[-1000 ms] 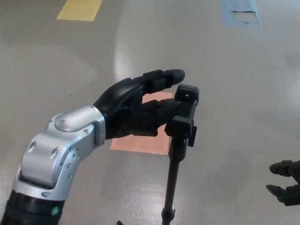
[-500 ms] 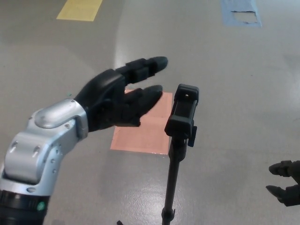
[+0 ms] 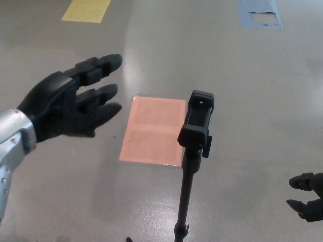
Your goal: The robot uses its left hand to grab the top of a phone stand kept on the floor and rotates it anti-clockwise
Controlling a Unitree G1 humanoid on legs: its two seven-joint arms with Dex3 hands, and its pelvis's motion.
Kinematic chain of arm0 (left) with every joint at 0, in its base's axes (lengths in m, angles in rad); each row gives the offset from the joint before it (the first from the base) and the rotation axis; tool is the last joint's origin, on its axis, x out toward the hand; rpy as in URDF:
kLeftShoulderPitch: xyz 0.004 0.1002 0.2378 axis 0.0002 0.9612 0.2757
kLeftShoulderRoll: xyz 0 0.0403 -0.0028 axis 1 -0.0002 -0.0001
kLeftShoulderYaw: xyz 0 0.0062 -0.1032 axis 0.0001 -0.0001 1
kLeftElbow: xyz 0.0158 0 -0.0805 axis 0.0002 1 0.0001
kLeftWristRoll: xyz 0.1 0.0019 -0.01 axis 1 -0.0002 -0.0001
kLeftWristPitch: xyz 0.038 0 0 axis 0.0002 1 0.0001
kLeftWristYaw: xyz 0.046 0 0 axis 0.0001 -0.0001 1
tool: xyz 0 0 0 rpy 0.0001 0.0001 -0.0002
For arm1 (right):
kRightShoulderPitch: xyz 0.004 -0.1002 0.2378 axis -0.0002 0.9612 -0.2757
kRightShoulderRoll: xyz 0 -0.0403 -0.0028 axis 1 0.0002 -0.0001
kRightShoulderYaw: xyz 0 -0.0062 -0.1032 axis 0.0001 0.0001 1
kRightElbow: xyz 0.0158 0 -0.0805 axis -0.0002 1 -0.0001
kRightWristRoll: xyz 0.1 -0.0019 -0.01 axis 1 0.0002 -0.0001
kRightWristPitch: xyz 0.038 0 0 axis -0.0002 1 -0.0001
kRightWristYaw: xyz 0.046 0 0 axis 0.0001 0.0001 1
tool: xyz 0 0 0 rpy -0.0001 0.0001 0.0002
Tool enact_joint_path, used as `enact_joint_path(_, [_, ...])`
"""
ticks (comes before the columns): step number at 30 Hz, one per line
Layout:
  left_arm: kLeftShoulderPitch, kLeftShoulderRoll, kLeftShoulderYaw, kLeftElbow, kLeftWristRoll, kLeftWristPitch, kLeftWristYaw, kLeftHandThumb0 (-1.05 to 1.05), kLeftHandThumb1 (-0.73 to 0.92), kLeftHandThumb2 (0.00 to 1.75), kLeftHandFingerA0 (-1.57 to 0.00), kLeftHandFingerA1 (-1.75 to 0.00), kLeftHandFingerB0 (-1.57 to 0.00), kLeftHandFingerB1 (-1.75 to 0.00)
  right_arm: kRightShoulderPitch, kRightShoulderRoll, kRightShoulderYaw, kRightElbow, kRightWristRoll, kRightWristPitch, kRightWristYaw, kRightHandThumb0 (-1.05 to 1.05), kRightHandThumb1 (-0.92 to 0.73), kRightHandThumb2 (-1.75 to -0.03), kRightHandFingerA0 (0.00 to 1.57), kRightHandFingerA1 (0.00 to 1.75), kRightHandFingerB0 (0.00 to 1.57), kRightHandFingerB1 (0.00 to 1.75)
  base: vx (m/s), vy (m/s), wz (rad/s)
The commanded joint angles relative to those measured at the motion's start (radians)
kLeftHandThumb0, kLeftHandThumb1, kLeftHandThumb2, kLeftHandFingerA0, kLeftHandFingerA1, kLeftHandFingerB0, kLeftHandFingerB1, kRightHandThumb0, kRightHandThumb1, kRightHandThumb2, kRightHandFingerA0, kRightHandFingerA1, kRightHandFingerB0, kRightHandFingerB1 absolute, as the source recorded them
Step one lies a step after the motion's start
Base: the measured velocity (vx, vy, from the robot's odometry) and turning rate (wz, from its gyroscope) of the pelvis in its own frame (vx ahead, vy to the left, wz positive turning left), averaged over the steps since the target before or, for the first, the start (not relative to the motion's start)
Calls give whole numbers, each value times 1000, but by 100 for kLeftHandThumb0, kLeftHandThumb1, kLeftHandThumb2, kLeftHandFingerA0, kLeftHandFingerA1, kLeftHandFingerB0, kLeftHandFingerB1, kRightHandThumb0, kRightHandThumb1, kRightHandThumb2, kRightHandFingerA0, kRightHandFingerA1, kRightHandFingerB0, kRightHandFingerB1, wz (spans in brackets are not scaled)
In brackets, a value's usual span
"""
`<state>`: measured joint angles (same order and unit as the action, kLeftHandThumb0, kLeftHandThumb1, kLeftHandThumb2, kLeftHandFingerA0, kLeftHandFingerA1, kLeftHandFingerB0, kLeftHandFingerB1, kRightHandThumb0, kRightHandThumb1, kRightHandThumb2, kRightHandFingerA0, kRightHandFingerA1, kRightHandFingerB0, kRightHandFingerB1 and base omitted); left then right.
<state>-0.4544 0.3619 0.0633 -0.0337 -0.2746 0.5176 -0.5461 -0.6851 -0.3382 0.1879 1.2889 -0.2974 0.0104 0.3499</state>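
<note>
The phone stand [image 3: 194, 151] is standing upright on the grey floor [image 3: 252, 101], its clamp head overlapping the right edge of a pink floor patch [image 3: 151, 131]. At its nine o'clock, well apart, the left hand [image 3: 70, 103] is hovering with fingers spread, holding nothing. At four o'clock the right hand [image 3: 305, 195] is showing only fingertips, so I cannot tell its state.

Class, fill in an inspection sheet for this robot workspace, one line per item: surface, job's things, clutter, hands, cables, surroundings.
Surface: grey glossy floor.
Job's things: black phone stand upright, clamp empty, untouched.
Clutter: nothing seen.
Hands: left hand open, fingers spread, apart from the stand on its left; right hand at the right edge, holding nothing, fingers apart.
Cables: nothing seen.
Surroundings: pink floor patch behind the stand; yellow patch and blue patch farther off.
</note>
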Motion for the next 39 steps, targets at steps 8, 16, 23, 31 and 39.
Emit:
enact_joint_path(8, [198,60,-59,354,262,-530,149,-5,42,54,0,-18,0,-9,45,-9,-3,9,1,-1,7,-40,-78,-67,40,41,10,20,0,0,0])
enact_joint_path(16, [253,129,-236,627,535,-686,485,-44,35,68,-17,-43,0,-14,68,-2,19,9,-18,-9,12,-40,-79,-67,39,41,10,20,0,0,0])
enact_joint_path(23, [249,138,-246,832,524,-700,603,-73,51,83,-21,-44,-4,-30,102,11,12,11,-13,-13,3,-47,-67,-82,33,48,6,30,0,0,0])
enact_joint_path(31, [260,119,-238,953,439,-628,512,-47,48,97,-40,-60,0,-41,190,6,11,4,-10,-41,1,-41,-78,-67,37,41,9,21,0,0,0])
enact_joint_path(39, [288,117,-259,1096,435,-686,513,-76,60,88,-68,-65,-11,-37,281,14,4,2,-4,-50,-11,-40,-79,-63,37,38,7,25,0,0,0])
